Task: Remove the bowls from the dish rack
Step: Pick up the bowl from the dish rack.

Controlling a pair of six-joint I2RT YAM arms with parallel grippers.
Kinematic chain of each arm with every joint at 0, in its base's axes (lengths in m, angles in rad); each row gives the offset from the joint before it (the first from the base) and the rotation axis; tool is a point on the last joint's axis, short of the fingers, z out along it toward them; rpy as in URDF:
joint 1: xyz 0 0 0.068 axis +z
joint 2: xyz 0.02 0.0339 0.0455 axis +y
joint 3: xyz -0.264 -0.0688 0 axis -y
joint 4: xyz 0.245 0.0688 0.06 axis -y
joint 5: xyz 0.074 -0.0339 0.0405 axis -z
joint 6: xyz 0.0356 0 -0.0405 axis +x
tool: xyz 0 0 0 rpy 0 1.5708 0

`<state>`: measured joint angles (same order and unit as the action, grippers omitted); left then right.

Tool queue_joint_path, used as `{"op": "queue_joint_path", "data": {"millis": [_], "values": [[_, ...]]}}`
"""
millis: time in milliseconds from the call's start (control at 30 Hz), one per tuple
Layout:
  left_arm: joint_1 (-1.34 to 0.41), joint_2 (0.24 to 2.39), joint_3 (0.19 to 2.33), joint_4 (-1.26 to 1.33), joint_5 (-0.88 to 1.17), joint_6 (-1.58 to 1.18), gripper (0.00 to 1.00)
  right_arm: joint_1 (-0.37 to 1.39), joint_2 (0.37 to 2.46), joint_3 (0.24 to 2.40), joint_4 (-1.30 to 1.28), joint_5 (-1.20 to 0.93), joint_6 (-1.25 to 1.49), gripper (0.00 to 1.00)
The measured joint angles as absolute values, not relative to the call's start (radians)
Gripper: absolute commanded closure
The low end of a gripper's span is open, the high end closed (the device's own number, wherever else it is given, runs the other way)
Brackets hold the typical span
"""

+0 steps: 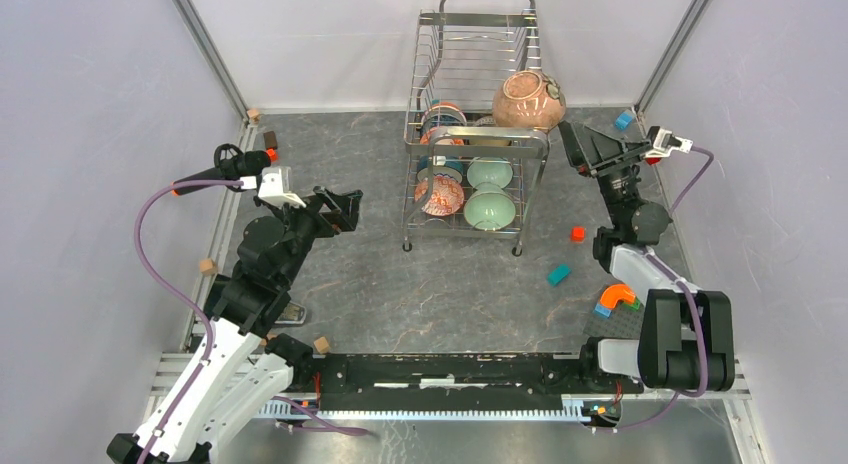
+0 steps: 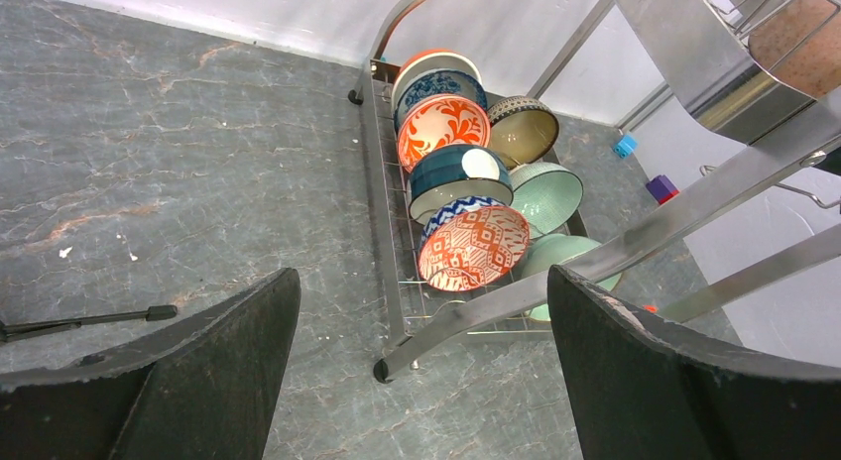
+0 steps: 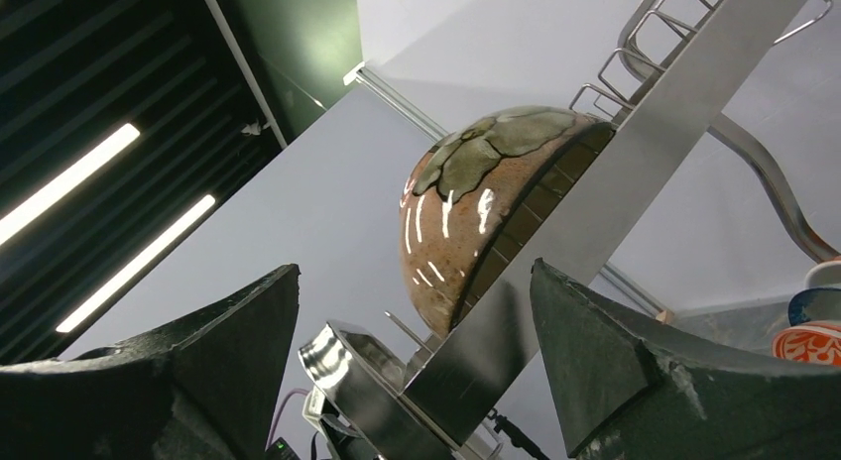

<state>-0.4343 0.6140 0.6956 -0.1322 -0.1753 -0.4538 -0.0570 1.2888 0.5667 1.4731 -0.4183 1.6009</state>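
Right fingers (image 3: 228,351) were spread wide and empty, just beside the rack's (image 1: 480,24) upper tier, aimed at the brown bowl (image 3: 476,192) that sat tilted at that tier's right end. A flat rack rail crossed between fingers and bowl. Left fingers (image 2: 228,351) were also open and empty, off to the rack's left, facing the bowls (image 2: 466,247) on edge in the lower tier. Likely step: right arm taking the brown bowl. Best to clear the rail first and pinch the rim, not the glossy dome. Lift straight up before pulling out, then set it on bare bench (image 1: 400,294).
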Motion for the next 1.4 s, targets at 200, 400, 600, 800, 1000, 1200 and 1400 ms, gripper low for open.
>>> {"op": "queue_joint_path", "data": {"millis": [200, 400, 600, 800, 1000, 1200, 1400], "values": [[-0.434, 0.613, 0.696, -0.132, -0.174, -0.454, 0.0, -0.048, 1.326, 0.572, 1.473, -0.418, 1.604, 0.11], [-0.434, 0.613, 0.696, -0.133, -0.175, -0.454, 0.0, -0.037, 1.361, 0.601, 1.479, -0.416, 1.624, 0.14], [-0.434, 0.613, 0.696, -0.133, -0.175, -0.454, 0.0, -0.024, 1.386, 0.632, 1.481, -0.414, 1.639, 0.22], [-0.434, 0.613, 0.696, -0.133, -0.175, -0.454, 0.0, -0.02, 1.414, 0.637, 1.481, -0.408, 1.674, 0.31], [-0.434, 0.614, 0.696, -0.133, -0.175, -0.454, 0.0, -0.019, 1.434, 0.648, 1.481, -0.406, 1.704, 0.35], [-0.434, 0.615, 0.696, -0.133, -0.175, -0.454, 0.0, -0.015, 1.436, 0.668, 1.481, -0.405, 1.728, 0.39], [-0.434, 0.62, 0.696, -0.133, -0.175, -0.454, 0.0, -0.009, 1.436, 0.687, 1.481, -0.403, 1.736, 0.44]]}}
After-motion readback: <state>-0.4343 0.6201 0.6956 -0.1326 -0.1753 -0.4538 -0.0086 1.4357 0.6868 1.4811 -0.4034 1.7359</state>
